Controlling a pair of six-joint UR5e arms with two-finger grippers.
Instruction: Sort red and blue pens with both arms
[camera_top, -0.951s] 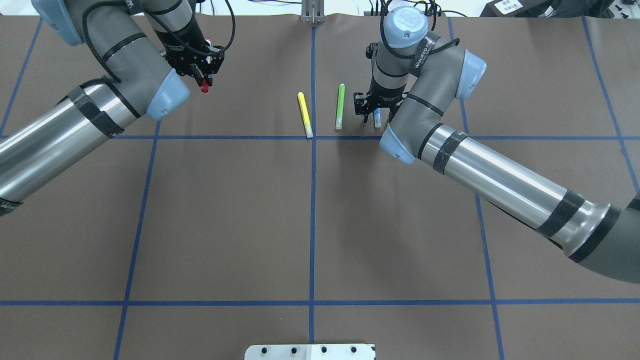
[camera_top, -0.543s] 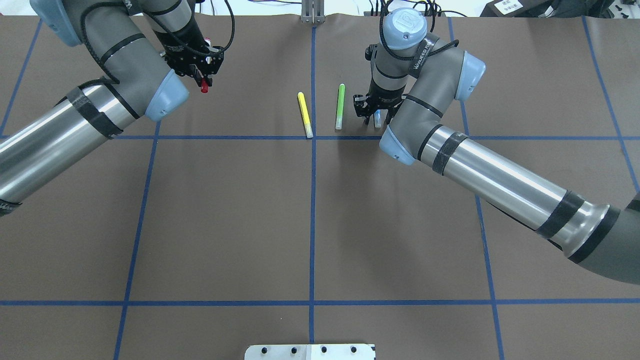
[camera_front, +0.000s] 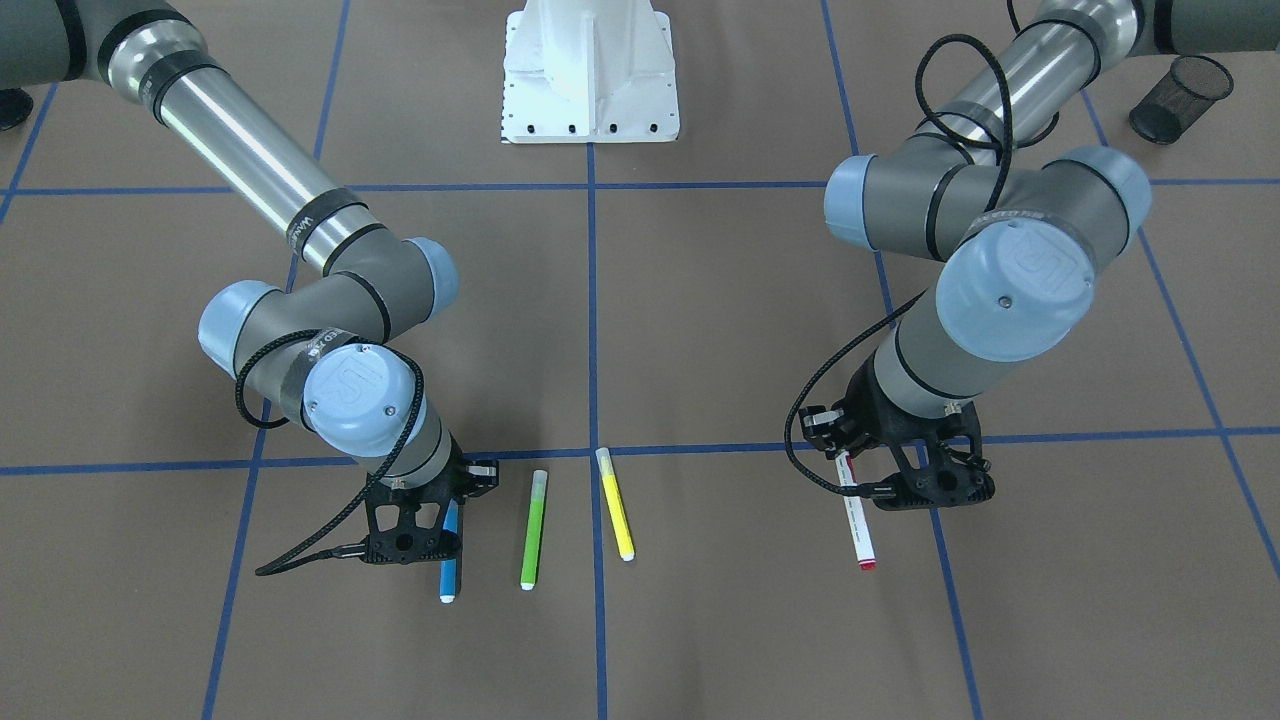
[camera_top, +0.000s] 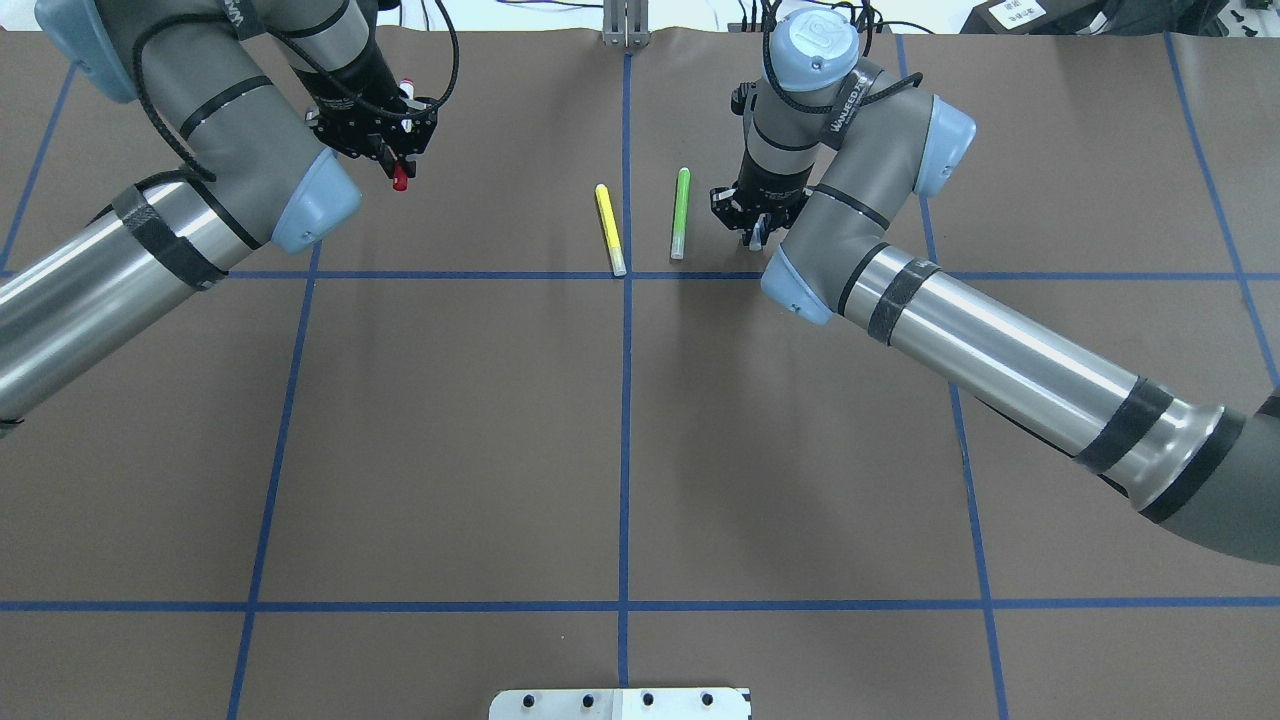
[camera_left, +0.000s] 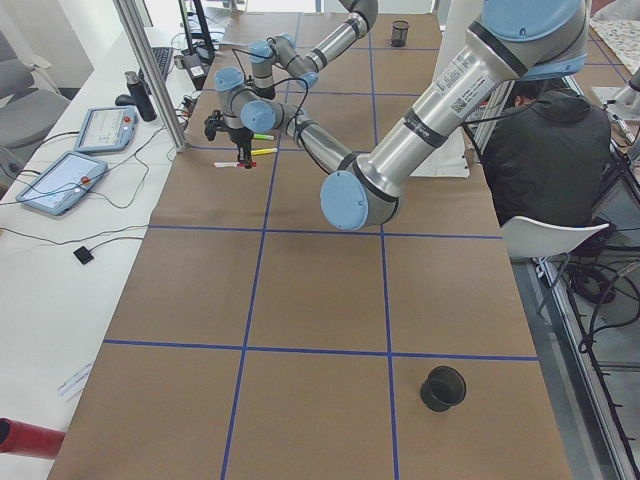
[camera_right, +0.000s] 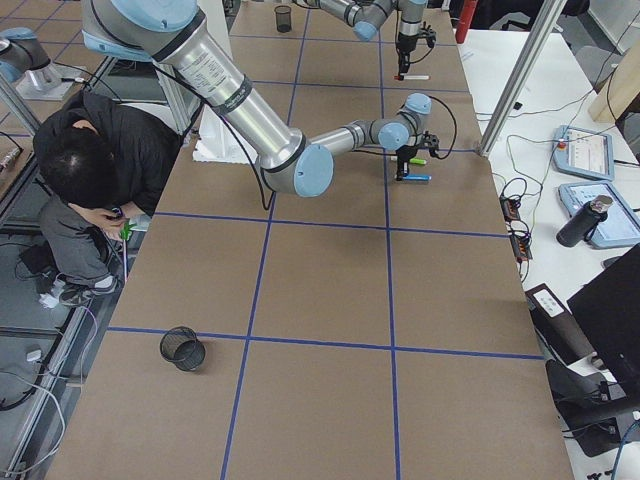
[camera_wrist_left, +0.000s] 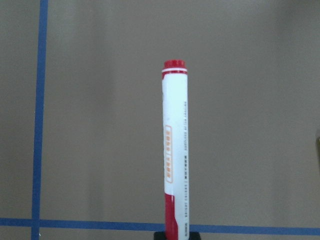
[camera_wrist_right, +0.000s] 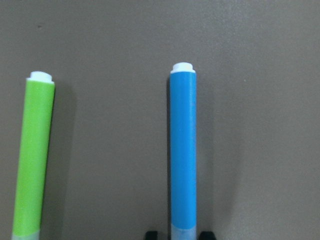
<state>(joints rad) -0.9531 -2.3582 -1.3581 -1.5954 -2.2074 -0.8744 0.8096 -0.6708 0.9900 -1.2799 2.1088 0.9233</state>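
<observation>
Your left hand (camera_front: 905, 478) is clamped on the red marker (camera_front: 856, 514), which it holds clear of the brown tabletop (camera_top: 450, 430). Your right hand (camera_front: 425, 520) is closed around the blue highlighter (camera_front: 449, 560), low at the tabletop just beside the green highlighter (camera_front: 533, 528), with the yellow highlighter (camera_front: 614, 503) past that.

Both arms reach far forward, the left gripper (camera_front: 893, 478) clamped and raised, the right gripper (camera_front: 428, 528) low and closed.
</observation>
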